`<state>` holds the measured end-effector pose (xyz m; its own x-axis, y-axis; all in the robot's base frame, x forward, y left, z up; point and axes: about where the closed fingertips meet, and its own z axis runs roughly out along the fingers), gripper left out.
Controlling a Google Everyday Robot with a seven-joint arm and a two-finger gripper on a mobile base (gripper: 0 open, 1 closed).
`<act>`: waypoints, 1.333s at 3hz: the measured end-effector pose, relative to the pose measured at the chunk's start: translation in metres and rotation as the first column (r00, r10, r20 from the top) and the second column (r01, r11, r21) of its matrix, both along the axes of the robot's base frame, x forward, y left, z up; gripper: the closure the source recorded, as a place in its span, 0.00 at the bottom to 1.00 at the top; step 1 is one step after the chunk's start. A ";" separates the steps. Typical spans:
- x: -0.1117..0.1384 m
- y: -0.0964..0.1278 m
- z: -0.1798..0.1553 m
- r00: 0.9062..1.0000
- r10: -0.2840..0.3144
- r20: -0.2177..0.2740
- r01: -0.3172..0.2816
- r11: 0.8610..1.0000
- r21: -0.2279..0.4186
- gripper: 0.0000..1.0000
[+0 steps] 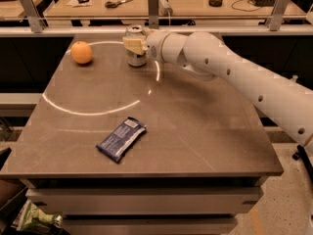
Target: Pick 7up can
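Camera view, nearest first: a flat dark-blue snack packet [121, 139] lies on the front part of the brown, square-topped table [210, 136], well apart from everything else and no part of this job. Further back, at the left, a round orange fruit [81, 52] sits on its own.

To its right, near the table's far edge, stands the 7up can [137, 58], a small silvery cylinder with a metal top. It is upright, and its base looks to be resting on the tabletop. The white, jointed robot arm [234, 75] reaches in from the right, and its cream-coloured gripper [134, 44] sits at the can's upper half, against or around it. I cannot tell whether the gripper has closed on the can or is merely set about it.

As I judge it, the approach is done: the gripper has reached the right object, not the fruit or the packet. What is left is to lift the can clear of the table; no lift is evident yet.

Beyond the table, a wooden workbench [195, 1] holds a pair of scissors [119, 3] and other small items.
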<state>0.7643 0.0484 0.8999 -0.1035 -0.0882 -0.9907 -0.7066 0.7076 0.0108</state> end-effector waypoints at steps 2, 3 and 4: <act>-0.007 -0.008 0.018 1.000 0.005 -0.005 -0.005 1.000 -0.025 1.00; -0.019 -0.027 0.053 0.999 -0.014 0.033 0.016 0.998 -0.057 1.00; -0.025 -0.045 0.082 0.996 -0.021 0.088 0.027 0.997 -0.066 1.00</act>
<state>0.7396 0.0039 0.9819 -0.0194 -0.1533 -0.9880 -0.6855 0.7213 -0.0984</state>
